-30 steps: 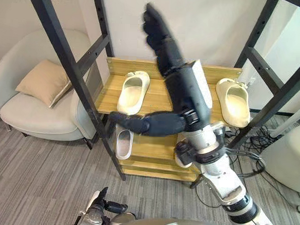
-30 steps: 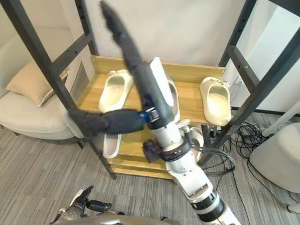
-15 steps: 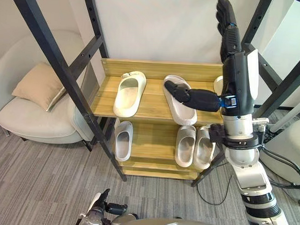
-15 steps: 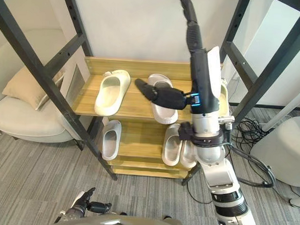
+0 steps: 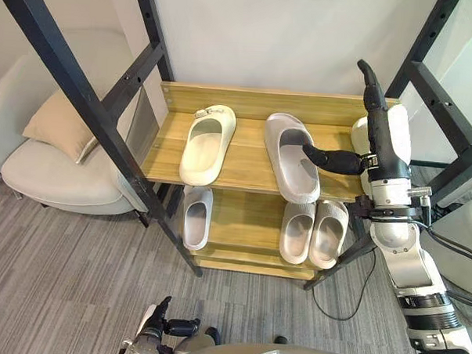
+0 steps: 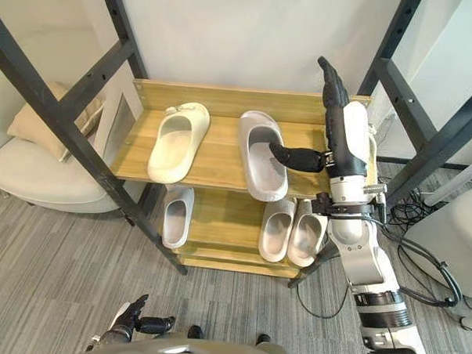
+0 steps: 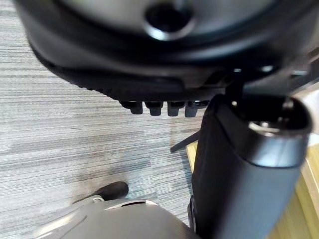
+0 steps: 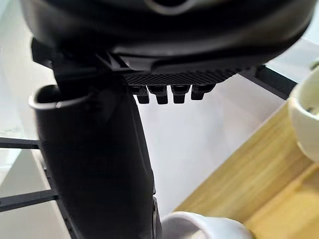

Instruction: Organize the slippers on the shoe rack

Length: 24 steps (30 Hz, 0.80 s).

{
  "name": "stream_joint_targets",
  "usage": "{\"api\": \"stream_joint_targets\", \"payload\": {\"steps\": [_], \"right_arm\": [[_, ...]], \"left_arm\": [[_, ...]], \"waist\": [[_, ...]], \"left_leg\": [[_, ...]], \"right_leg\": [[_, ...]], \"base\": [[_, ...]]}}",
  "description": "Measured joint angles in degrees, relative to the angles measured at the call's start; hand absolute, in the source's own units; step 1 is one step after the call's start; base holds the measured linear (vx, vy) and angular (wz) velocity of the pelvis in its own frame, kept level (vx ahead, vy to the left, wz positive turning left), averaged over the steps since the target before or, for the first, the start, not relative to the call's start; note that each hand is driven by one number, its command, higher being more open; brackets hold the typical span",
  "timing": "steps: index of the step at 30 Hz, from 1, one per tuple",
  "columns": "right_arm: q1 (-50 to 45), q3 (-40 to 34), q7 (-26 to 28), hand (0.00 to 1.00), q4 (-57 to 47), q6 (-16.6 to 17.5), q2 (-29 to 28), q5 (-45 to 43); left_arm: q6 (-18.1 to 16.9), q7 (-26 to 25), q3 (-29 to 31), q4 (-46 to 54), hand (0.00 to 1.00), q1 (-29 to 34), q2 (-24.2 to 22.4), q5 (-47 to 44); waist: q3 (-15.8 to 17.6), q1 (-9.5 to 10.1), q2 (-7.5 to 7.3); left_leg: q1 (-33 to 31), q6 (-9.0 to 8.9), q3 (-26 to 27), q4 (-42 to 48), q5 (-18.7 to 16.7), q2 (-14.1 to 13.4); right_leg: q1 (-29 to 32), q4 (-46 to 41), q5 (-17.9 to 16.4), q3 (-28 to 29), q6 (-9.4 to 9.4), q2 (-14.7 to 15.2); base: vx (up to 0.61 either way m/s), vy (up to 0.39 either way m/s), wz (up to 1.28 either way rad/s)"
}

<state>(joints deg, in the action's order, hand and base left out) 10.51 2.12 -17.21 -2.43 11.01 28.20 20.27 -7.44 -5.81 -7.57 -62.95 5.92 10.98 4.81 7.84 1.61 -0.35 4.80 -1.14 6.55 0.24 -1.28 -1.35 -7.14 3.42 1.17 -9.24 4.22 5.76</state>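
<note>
R hand (image 5: 377,120) stood open w/ straight fingers, holding nothing, thumb by grey slipper (image 5: 292,156) on top shelf (image 5: 248,158), prob. to straighten it beside cream slipper (image 5: 208,143). L hand (image 5: 157,329) low, relaxed.

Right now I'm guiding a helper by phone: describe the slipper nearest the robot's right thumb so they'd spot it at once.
Find the wooden shoe rack and look along its top shelf. The middle slipper there, beside the thumb of the right hand, is the one. On that shelf it alone is grey, between the left cream slipper and the right cream slipper.
</note>
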Motion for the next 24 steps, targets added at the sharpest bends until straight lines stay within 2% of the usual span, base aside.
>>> {"api": "stream_joint_targets", "payload": {"steps": [2, 9, 10, 16, 20, 24], "right_arm": [[0.0, 0.0, 0.0, 1.0, 1.8, -1.0, 0.7, 0.0], [0.4, 0.2, 0.0, 1.0, 3.3, -1.2, 0.9, 0.0], [0.9, 0.3, 0.2, 0.0, 4.1, -1.2, 0.9, 0.0], [4.9, 2.1, 0.8, 0.0, 7.3, -1.2, 0.9, -0.1], [7.4, 4.2, 1.8, 0.0, 10.4, -1.2, 0.9, -0.5], [7.6, 5.3, 2.5, 0.0, 11.3, -1.2, 0.9, -2.0]], "left_arm": [[0.0, 0.0, 0.0, 0.2, 1.0, 0.1, 0.1, 0.0], [0.0, 0.0, 0.0, 0.5, 1.0, 0.1, 0.1, 0.0], [0.0, 0.1, 0.0, 0.5, 1.0, 0.1, 0.1, 0.0], [0.0, 0.1, 0.1, 1.0, 1.0, 0.4, 0.4, -0.2], [-0.1, 0.1, 0.2, 1.5, 1.0, 0.3, 0.7, -0.5], [0.0, 0.1, 1.6, 1.5, 1.0, 0.4, 0.6, -0.8]], "waist": [[0.1, -0.01, -0.11], [0.2, 0.07, -0.27], [0.2, 0.1, -0.29], [0.3, 0.26, -0.66], [0.7, 1.17, -1.48], [0.7, 1.24, -2.12]], "left_leg": [[-0.1, 0.12, -0.4, 0.0, -0.1, 0.1], [-0.6, 0.13, -1.0, 0.0, -0.1, 0.3], [-0.6, 0.13, -1.0, 0.0, -0.1, 0.4], [-1.2, 0.22, -1.1, 0.0, 0.0, 0.4], [-1.7, 0.28, -1.5, 0.0, 0.0, 0.6], [-1.9, 0.31, -2.0, 0.0, 0.0, 0.6]], "right_leg": [[0.0, 0.1, 0.0, -0.1, 0.02, 0.1], [0.3, 0.1, 0.0, -0.4, 0.06, 0.3], [0.3, 0.1, 0.0, -0.4, 0.07, 0.3], [0.9, 0.1, 0.1, -0.4, 0.15, 0.3], [1.1, 0.3, 0.1, -0.8, 0.21, 0.3], [1.1, 0.3, 0.1, -1.2, 0.21, 0.4]], "base": [[0.0, 0.002, 0.02], [0.0, 0.003, 0.02], [0.0, 0.0, 0.0], [0.0, 0.0, 0.0], [0.01, 0.0, 0.04], [0.01, 0.0, 0.06]]}}
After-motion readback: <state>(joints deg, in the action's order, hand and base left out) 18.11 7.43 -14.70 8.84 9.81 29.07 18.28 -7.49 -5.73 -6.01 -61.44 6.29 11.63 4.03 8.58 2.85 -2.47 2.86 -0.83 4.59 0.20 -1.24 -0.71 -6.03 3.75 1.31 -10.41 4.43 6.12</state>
